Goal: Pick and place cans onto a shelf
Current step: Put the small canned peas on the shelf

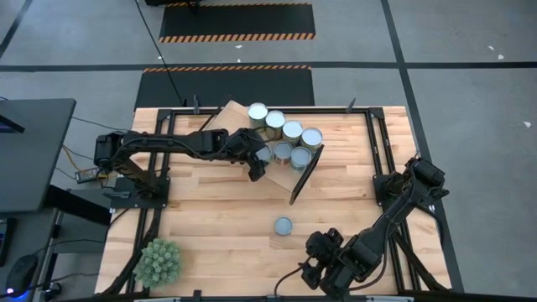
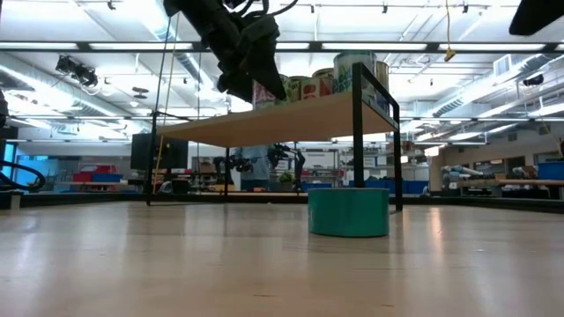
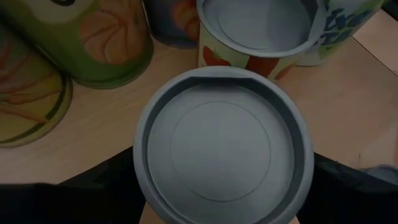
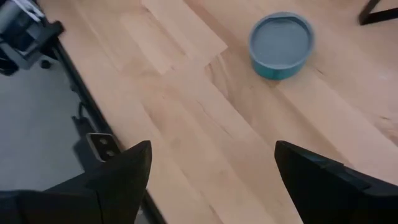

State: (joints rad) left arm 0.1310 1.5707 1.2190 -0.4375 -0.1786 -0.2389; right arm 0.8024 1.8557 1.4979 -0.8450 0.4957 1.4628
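The light-wood shelf (image 1: 226,126) stands skewed at the table's far middle on black legs. Several cans (image 1: 292,130) stand upright on it near its right end. My left gripper (image 1: 257,161) is over the shelf, open around one grey-topped can (image 3: 221,149) beside the others. One teal-sided can (image 1: 283,226) stands upright on the tabletop in front of the shelf; it also shows in the right wrist view (image 4: 281,45). My right gripper (image 4: 211,168) is open and empty near the table's front edge, nearer than that can. My left gripper has the can's side wall (image 3: 144,186) between its two fingers, one finger (image 3: 93,193) on each side, just below the rim. The fingers slant down from the table's left. The can is upright at the shelf top (image 2: 291,119); whether its bottom rests there I cannot tell.
A spiky green plant ball (image 1: 158,262) lies at the table's near left corner. Black frame rails (image 1: 373,151) run along the table's sides. The shelf's black leg (image 2: 357,132) stands behind the teal can in the low view.
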